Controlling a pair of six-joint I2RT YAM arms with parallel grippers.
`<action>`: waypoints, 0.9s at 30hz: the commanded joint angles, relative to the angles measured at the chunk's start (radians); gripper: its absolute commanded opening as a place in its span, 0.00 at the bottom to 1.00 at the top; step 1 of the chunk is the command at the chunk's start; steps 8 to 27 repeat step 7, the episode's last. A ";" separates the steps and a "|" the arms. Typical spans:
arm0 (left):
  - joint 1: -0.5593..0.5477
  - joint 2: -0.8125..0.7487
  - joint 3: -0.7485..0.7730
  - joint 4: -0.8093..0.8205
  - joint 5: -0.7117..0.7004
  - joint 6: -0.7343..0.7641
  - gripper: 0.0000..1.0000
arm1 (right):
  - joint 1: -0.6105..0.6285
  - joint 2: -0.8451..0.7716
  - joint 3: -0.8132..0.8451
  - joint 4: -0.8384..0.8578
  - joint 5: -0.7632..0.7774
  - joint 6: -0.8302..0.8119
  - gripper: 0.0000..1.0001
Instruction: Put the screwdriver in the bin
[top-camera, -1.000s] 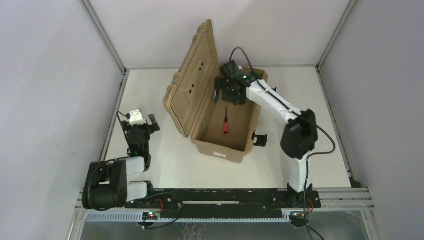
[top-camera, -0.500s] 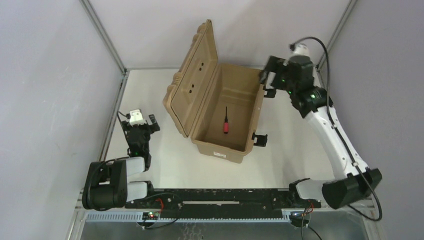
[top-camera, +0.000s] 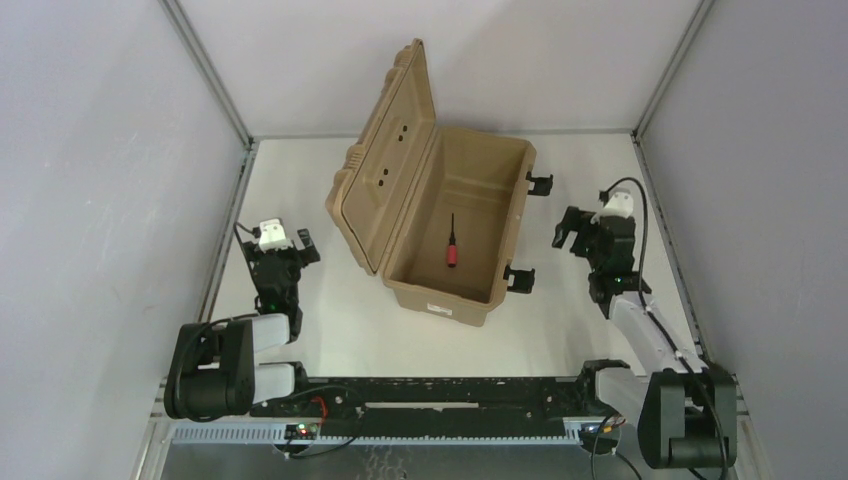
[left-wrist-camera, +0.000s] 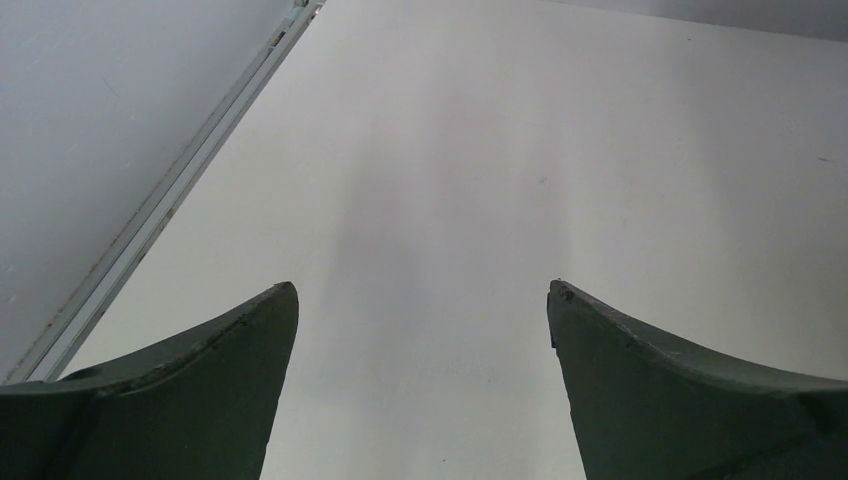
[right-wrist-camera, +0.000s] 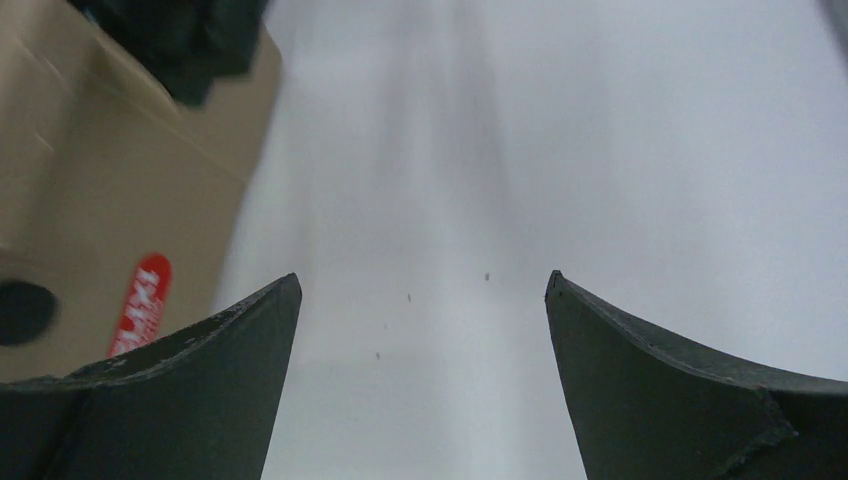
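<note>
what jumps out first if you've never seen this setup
A big tan case stands open mid-table, its lid tipped up to the left. A small red-handled screwdriver lies alone on its floor. The right arm sits just right of the case, jaws wide open and empty.

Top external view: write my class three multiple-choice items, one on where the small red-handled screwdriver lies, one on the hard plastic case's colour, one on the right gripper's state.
1. Where is the small red-handled screwdriver?
A on the floor of the tan hard plastic case
B beside it
C in a gripper

2. What colour is the case?
A blue
B tan
C white

3. The right gripper is:
A shut on the screwdriver
B shut, empty
C open, empty

Key:
1 A, it lies inside the open case.
2 B, its walls are tan.
3 C, its jaws stand wide apart with nothing between.
</note>
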 joint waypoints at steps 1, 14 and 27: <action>-0.006 -0.003 0.030 0.065 -0.014 0.020 1.00 | -0.003 0.040 -0.094 0.248 -0.042 -0.036 1.00; -0.005 -0.003 0.031 0.066 -0.014 0.019 1.00 | -0.004 0.050 -0.107 0.286 -0.041 -0.029 1.00; -0.005 -0.003 0.031 0.066 -0.014 0.019 1.00 | -0.004 0.050 -0.107 0.286 -0.041 -0.029 1.00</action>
